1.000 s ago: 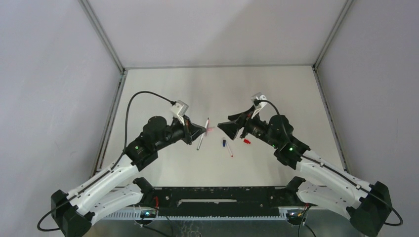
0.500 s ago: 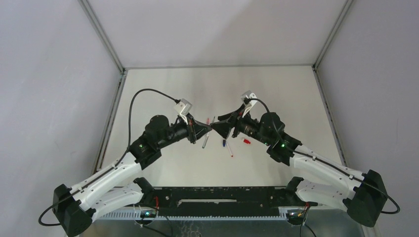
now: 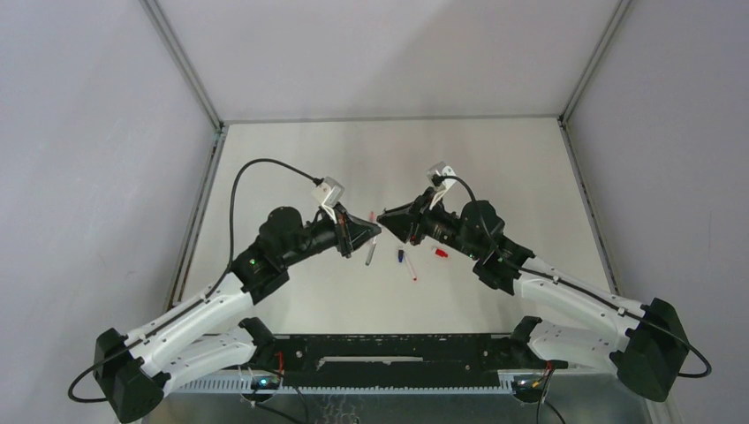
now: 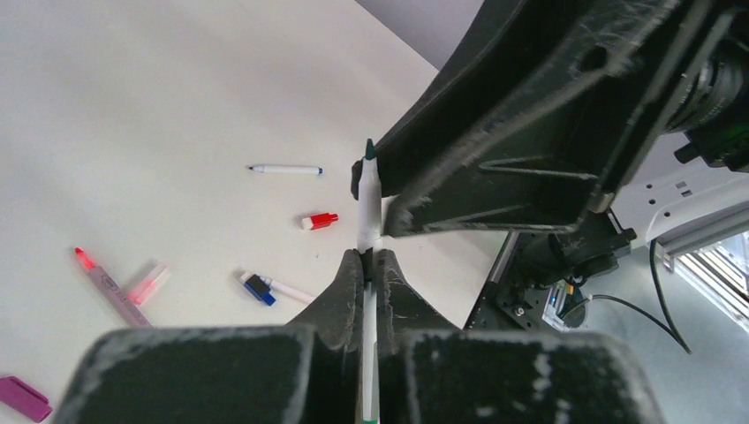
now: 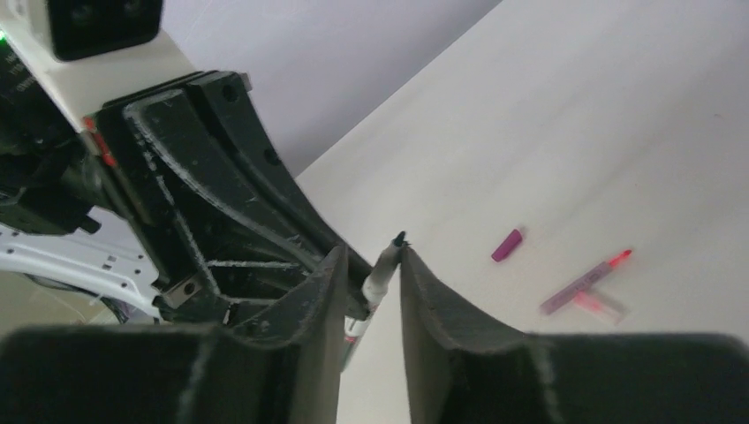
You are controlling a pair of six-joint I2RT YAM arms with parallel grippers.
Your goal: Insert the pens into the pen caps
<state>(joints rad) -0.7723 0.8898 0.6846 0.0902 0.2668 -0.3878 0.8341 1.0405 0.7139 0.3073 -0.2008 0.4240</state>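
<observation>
The left gripper [image 4: 369, 258] is pinching a green-tipped pen [image 4: 367, 203], the half-spread right gripper [image 5: 372, 256] straddling its tip — red cap [image 4: 319, 221] and magenta cap [image 5: 507, 245] are lying unfitted.

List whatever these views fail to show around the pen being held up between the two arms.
Rear end of the held pen: left wrist view, buried between the fingers of the left gripper and cut by the bottom edge.
Its tip: top view, hidden where the right gripper meets the left.
Magenta cap: left wrist view, cut by the left edge.
Markings on the pinkish pen: right wrist view, blurred.
</observation>
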